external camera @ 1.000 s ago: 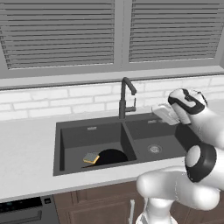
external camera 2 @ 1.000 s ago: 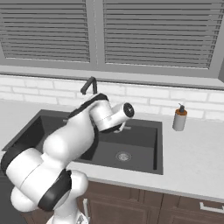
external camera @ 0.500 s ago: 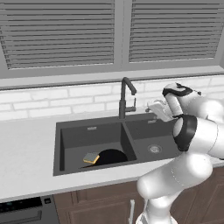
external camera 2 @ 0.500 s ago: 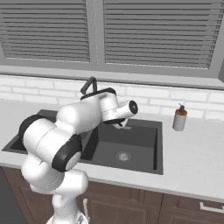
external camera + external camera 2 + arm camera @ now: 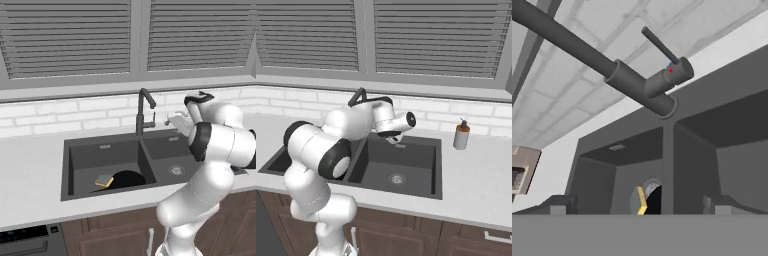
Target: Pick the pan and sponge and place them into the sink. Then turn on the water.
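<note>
Hovering by the faucet (image 5: pixel 144 111)
My gripper (image 5: pixel 172 120) is spread wide; pan (image 5: pixel 126 179) and sponge (image 5: pixel 104 180) sit in the sink's (image 5: pixel 87 143) left basin.

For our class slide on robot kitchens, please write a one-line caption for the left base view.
Pan and sponge lie in the sink's left basin while the end effector nears the faucet.

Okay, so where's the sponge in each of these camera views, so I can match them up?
Left base view: the sponge lies low in the sink's left basin, against the pan.
Right base view: the robot's arm stands in front of that basin.
Hand view: sponge at bottom centre, seen end-on beside the basin divider.
Shared landmark: the faucet.
</note>
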### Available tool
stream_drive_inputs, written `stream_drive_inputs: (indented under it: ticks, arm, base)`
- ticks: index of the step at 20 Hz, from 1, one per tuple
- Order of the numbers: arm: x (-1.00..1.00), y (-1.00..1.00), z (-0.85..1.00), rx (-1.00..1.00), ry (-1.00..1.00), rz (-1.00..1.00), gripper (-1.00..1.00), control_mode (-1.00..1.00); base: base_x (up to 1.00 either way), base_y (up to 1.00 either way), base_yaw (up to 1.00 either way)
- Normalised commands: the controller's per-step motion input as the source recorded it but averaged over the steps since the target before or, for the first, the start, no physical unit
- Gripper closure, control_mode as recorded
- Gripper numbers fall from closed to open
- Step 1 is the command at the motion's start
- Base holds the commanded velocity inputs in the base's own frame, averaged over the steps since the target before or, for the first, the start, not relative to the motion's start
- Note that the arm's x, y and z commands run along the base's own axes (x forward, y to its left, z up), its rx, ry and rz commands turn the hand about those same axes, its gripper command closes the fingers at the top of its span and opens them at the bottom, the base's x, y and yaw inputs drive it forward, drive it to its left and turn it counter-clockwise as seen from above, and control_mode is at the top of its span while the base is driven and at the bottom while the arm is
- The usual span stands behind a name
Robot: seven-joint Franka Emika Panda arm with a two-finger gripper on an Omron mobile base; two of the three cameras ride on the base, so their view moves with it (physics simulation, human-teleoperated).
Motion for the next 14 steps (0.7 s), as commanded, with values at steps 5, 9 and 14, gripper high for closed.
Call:
stream_drive_inputs:
  ticks: [5,9,14]
  arm:
    - [0.36,0.00,-0.04,0.02,0.00,0.00,-1.00,-1.00]
    - [0.20,0.00,-0.15,0.09,-0.01,0.00,-1.00,-1.00]
    - [0.24,0.02,-0.36,0.01,-0.08,0.00,-1.00,-1.00]
  base:
    - [0.00,0.00,0.00]
    - [0.00,0.00,0.00]
    - [0.00,0.00,0.00]
